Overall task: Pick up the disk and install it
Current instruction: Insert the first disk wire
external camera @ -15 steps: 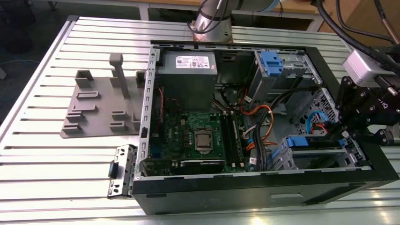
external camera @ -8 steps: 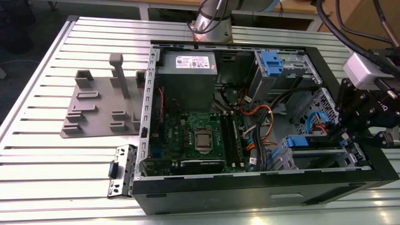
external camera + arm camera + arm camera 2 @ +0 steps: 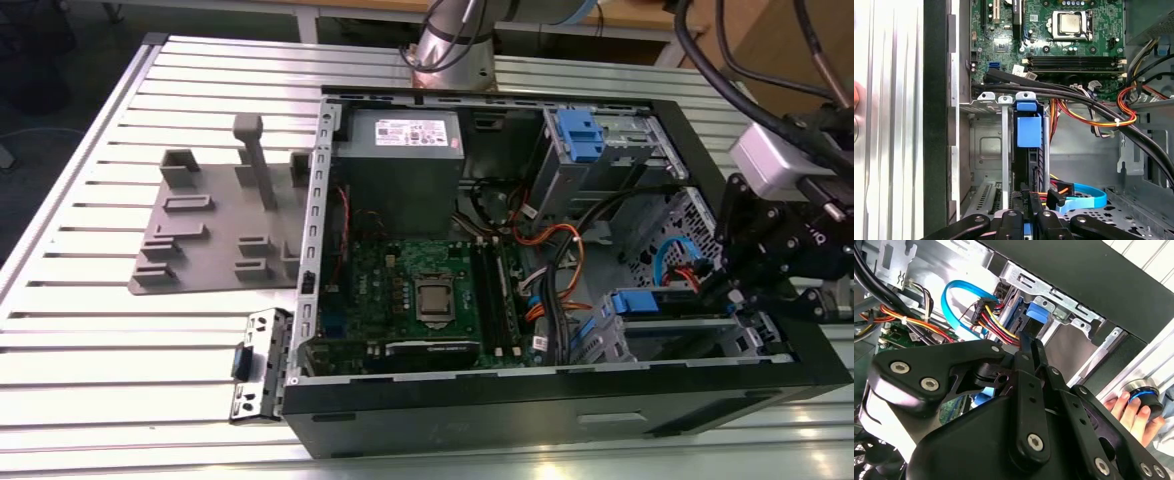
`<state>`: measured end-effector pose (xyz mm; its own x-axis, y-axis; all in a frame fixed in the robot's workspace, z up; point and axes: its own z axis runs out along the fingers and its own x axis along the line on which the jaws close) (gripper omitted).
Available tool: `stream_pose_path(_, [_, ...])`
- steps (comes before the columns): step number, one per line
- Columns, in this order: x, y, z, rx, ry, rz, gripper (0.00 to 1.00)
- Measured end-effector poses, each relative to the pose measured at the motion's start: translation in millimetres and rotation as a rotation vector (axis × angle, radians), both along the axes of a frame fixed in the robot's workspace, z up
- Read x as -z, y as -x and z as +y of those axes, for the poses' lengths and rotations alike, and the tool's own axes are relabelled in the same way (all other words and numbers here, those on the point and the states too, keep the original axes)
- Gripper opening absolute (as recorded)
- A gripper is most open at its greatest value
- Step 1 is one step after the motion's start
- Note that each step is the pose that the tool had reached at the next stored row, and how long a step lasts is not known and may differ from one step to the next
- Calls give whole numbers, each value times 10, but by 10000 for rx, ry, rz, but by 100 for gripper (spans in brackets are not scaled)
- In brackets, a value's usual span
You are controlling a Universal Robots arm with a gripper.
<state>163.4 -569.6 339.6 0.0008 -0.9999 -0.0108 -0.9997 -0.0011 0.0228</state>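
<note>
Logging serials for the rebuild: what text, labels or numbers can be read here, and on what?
Nothing can be quoted; all print is too small or blurred.
White sticker on the grey power-supply box: print, unreadable.
Motherboard: white markings, unreadable.
Processor lid: faint marks, unreadable.
White tag on a black cable: unreadable.
Disk, seen edge-on: no print showing.

Disk (image 3: 1029, 131) with blue carrier on edge in lower drive cage (image 3: 985, 107), cables attached

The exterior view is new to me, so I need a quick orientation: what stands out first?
An open computer case fills the table, green motherboard at its centre. The black end effector hangs at the exterior view's right, over a bay holding the blue-railed disk.
</note>
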Motion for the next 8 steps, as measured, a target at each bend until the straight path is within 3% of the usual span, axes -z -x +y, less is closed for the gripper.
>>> stream_pose_path(2, [4,0,-1,0,-24,0,17])
stream_pose_path(4, [8,0,0,-1,-118,-1,17])
stream_pose_path(5, [8,0,0,0,-203,-1,17])
stream_pose_path(7, [8,0,0,-1,-456,0,17])
stream_pose_path(8, [9,0,0,0,-531,0,17])
